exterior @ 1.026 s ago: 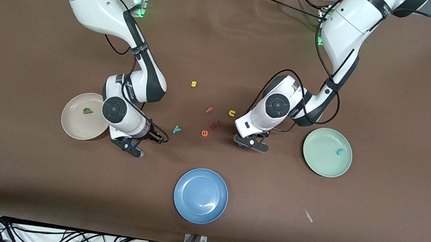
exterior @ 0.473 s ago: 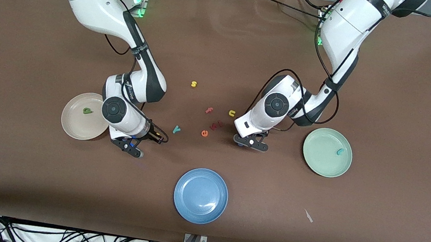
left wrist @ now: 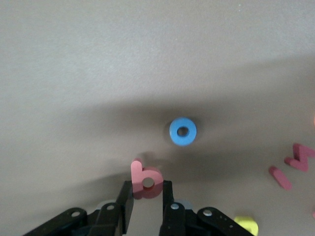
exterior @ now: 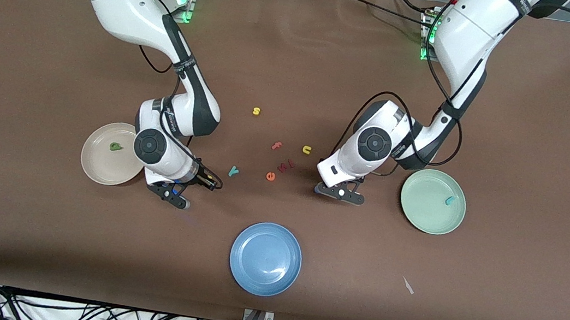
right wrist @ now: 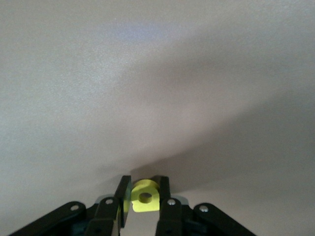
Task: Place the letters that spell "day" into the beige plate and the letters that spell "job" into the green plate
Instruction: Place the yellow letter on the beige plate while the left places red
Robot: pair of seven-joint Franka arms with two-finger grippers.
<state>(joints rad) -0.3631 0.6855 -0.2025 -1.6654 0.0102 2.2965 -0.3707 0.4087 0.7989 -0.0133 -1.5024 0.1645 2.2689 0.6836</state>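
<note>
Pinkish-red "b" (left wrist: 145, 179) sits pinched between the left gripper (left wrist: 147, 206)'s fingers, just over the counter (exterior: 492, 297) beside the blue "o" (left wrist: 183, 132); yellow "a" (right wrist: 144, 196) sits clamped in the right gripper (right wrist: 143, 206)'s fingers near the beige plate (exterior: 96, 168).

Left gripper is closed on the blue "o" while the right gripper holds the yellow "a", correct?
Not quite. The left gripper is closed on the pinkish-red "b", as the left wrist view shows; the blue "o" lies loose on the table. The right gripper does hold the yellow "a".
</note>
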